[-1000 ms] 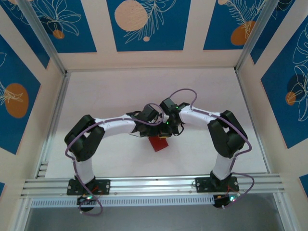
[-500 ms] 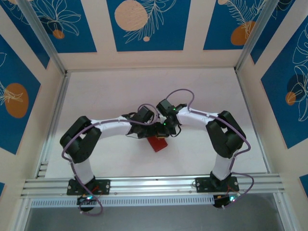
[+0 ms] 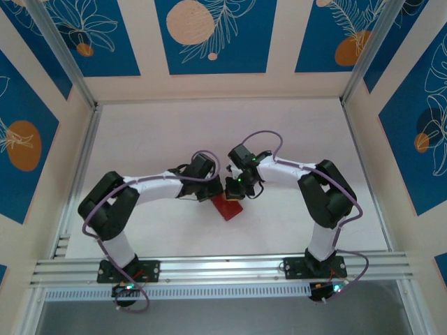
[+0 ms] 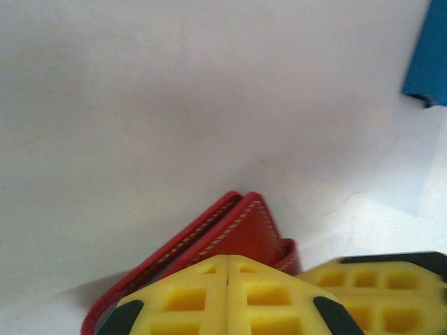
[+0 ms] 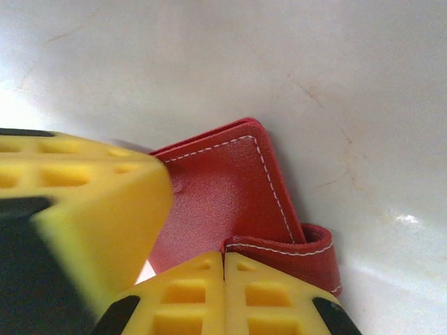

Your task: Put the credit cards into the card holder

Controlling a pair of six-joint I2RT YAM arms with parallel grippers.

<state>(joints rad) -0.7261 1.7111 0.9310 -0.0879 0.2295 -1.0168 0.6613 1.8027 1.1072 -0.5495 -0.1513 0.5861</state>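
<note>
The red card holder (image 3: 229,209) lies on the white table between the two arms, its stitched flap and snap strap (image 5: 297,252) facing up. My left gripper (image 3: 218,190) is shut, its yellow fingertips (image 4: 209,283) at the holder's (image 4: 241,230) far edge with nothing between them. My right gripper (image 3: 235,193) is shut too, tips (image 5: 244,283) against the strap on the holder (image 5: 216,188). In each wrist view the other gripper's yellow finger (image 5: 84,209) shows close beside. The credit cards are out of view.
The white table (image 3: 160,132) is boxed in by cream walls with blue panels (image 3: 209,35). An aluminium rail (image 3: 223,269) runs along the near edge. A blue shape (image 4: 427,52) sits at the upper right of the left wrist view.
The left arm has swung its elbow out to the left and its wrist has drawn slightly left. The right arm and the card holder have hardly moved.
</note>
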